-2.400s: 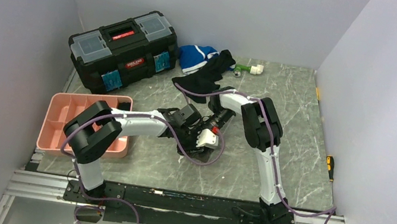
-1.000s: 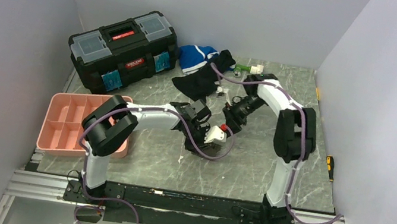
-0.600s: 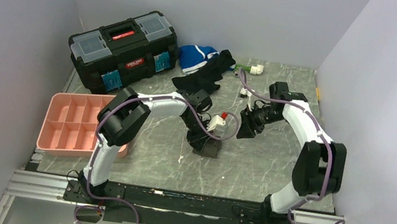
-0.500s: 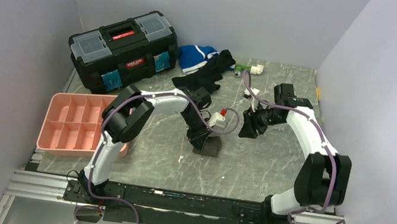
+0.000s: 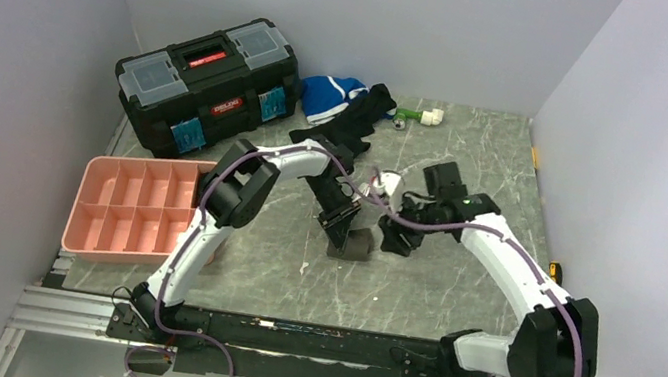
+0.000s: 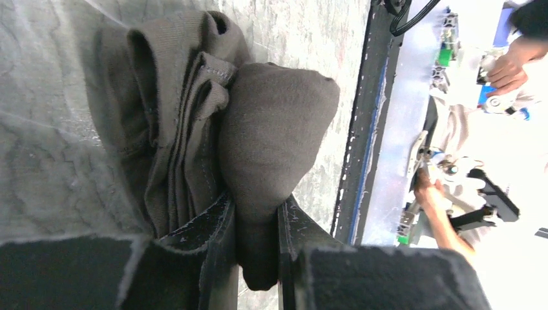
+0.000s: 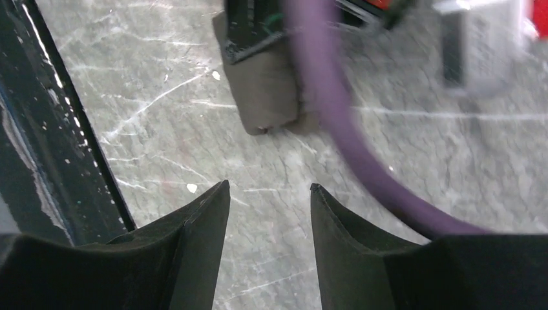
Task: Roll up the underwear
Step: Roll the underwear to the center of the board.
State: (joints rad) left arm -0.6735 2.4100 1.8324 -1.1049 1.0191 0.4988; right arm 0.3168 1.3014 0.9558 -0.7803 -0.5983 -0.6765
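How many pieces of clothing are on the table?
3: the underwear at centre, in the left gripper; the black garment behind it; the blue-and-white garment beside the toolbox. More may be hidden.

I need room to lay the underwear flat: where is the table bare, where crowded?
Bare: the near strip between the pink tray and the right arm's base, and the far right by the wall. Crowded: the back, with toolbox, blue-and-white garment and black garment; the centre, where the left pincer grips the underwear and the right pincer stands open beside it.
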